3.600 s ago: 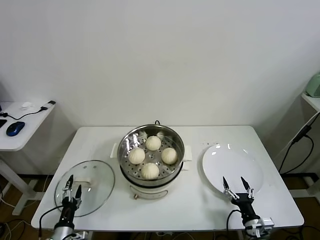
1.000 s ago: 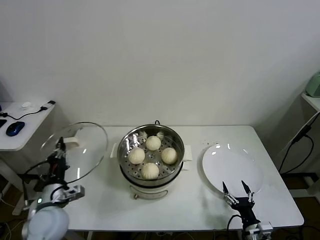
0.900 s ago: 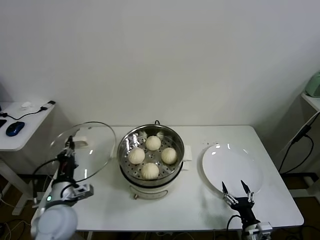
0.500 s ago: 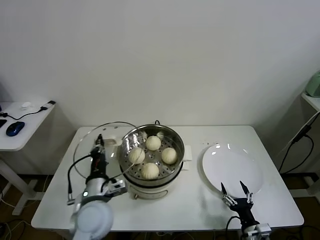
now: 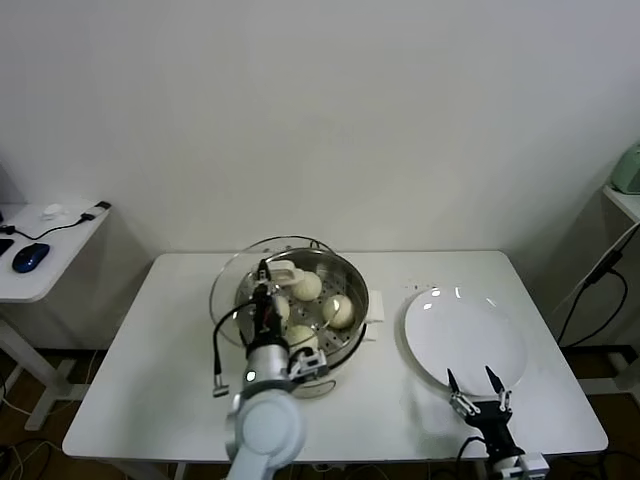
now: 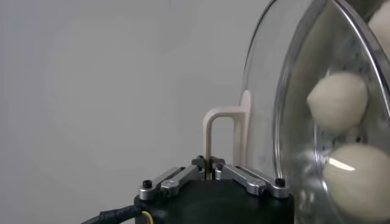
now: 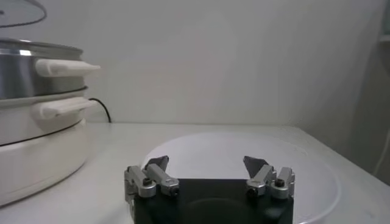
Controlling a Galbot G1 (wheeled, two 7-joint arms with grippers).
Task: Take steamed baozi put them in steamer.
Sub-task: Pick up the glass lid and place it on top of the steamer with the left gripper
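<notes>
Swung in from the left side of the counter (image 5: pixel 150 350), where it hung half a second ago, the round glass lid (image 5: pixel 240 275) now hovers tilted over the left half of the steamer (image 5: pixel 345 335), carried by the left tool (image 5: pixel 264 272), which is clenched on the lid's cream-white handle (image 6: pixel 222 137); the left wrist view shows the fingers pinched tight around that upright loop, with the glass dome rising beside it and two buns visible through it. All four steamed baozi (image 5: pixel 338 311) sit on the perforated tray inside the shiny steel pot, which stands at the middle of the white counter on its white base, side handles projecting left and right; the left arm crosses in front of the pot and hides part of the near and left buns. To the right of the steamer lies the flat white plate (image 5: pixel 465 340), bare. The right tool (image 5: pixel 479 382) waits at the near right edge of the counter, just over the near rim of the plate, its fingers spread apart and gripping nothing, barely shifted from a second ago. At far left a separate side table (image 5: pixel 40 270) carries a blue mouse (image 5: pixel 30 256) and a cable
</notes>
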